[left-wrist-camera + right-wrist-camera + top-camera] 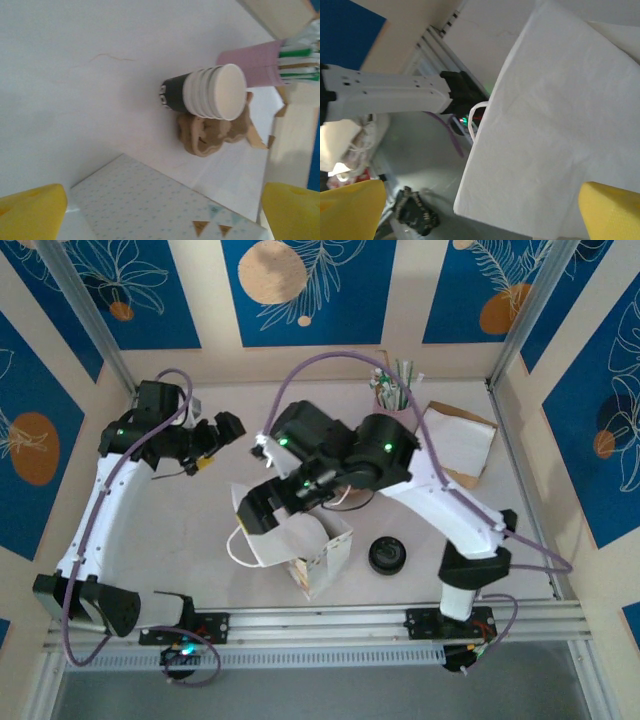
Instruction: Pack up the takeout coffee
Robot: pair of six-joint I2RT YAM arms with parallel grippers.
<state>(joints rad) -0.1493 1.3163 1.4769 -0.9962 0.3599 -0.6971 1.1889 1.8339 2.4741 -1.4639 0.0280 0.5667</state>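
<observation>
The takeout coffee (387, 555) shows as a black disc on the table, right of the white paper bag (292, 543) and close to the right arm's base. My right gripper (262, 508) hovers over the bag's left top edge. In the right wrist view its yellow fingertips (351, 210) stand wide apart, open, with the bag's white wall (560, 125) and handle (476, 117) beyond them and nothing gripped. My left gripper (222, 430) hangs at the back left, away from the bag. It is open, with the yellow fingertips (31, 212) far apart above the bag's patterned face (150, 202).
A stack of white cups with a dark band (210, 92) stands behind the bag, next to a brown cardboard piece (210, 132). A pink cup of straws (392, 392) and a shallow brown cardboard box with white paper in it sit at the back right. Metal rails (330, 620) line the near edge.
</observation>
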